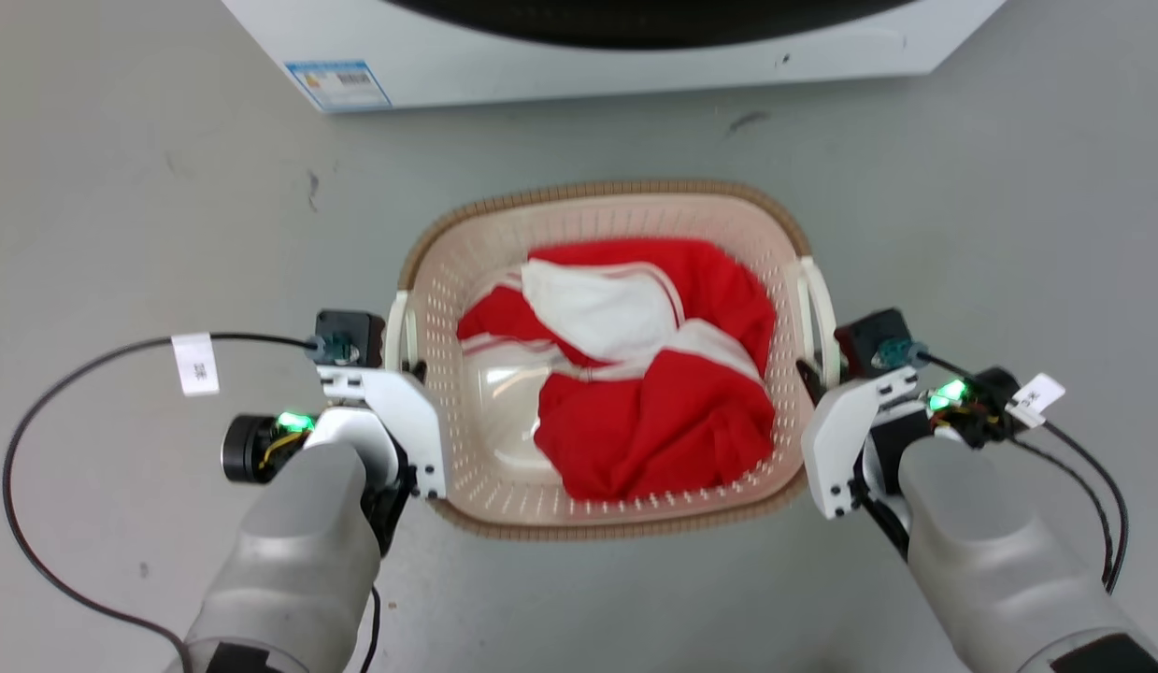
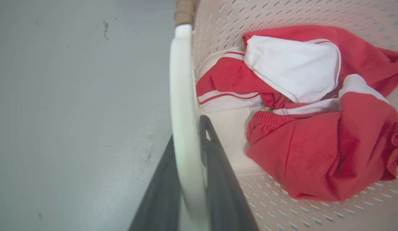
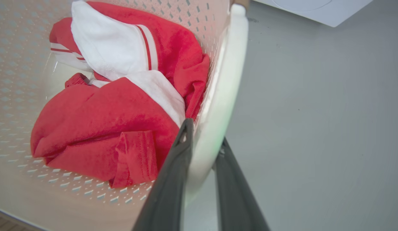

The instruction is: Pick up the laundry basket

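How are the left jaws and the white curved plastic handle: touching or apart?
Touching. Left wrist view: the left gripper clamps the handle, a jaw against each side.

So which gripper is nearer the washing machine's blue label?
Left. The left gripper grips the left handle, nearly facing the blue label; the right gripper grips the right handle, farther off.

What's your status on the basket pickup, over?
Left tool clamped on left handle, right tool on right handle. Laundry basket upright, red-and-white clothes inside. Washing machine beyond, nothing blocking.
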Robot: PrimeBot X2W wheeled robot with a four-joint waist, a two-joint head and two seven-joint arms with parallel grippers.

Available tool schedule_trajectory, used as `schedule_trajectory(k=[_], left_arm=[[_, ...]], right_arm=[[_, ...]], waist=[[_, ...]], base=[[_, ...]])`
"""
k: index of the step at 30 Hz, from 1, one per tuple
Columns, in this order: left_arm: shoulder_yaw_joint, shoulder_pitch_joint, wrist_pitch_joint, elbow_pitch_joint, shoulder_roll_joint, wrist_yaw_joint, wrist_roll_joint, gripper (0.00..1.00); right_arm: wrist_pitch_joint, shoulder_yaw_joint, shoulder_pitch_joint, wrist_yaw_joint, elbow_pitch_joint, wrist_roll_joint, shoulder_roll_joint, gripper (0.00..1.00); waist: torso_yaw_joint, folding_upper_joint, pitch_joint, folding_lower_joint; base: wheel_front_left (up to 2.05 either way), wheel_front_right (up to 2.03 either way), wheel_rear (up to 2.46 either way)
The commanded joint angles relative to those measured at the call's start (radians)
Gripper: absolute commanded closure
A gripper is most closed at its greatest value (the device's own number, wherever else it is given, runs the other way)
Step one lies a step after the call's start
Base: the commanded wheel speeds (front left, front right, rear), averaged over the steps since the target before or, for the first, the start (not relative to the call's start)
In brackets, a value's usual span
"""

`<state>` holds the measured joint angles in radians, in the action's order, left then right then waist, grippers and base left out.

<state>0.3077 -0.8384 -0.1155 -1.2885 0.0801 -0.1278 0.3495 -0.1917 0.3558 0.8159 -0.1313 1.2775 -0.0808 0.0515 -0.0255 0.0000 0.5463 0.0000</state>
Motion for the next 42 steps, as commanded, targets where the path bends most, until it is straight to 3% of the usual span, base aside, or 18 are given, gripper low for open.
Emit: schedule_trajectory(k=[1,29,42], left_arm=[[0.014,0.025,0.012,0.001,-0.004,-0.004,0.005,1.00],[0.189,0.282,0.213,0.016,0.011,-0.004,0.188,1.00],[0.248,0.325,0.250,0.030,0.021,-0.004,0.259,1.00]], right_arm=[[0.011,0.025,-0.022,0.001,-0.001,-0.017,-0.002,1.00],[0.215,0.344,-0.244,0.001,-0.018,-0.325,-0.004,1.00],[0.265,0.429,-0.262,0.001,-0.013,-0.419,0.001,1.00]], waist=[[0.004,0.0000,-0.067,0.0000],[0.001,0.0000,-0.501,0.0000],[-0.001,0.0000,-0.583,0.0000]], base=[[0.00,0.00,0.00],[0.00,0.00,0.00],[0.00,0.00,0.00]])
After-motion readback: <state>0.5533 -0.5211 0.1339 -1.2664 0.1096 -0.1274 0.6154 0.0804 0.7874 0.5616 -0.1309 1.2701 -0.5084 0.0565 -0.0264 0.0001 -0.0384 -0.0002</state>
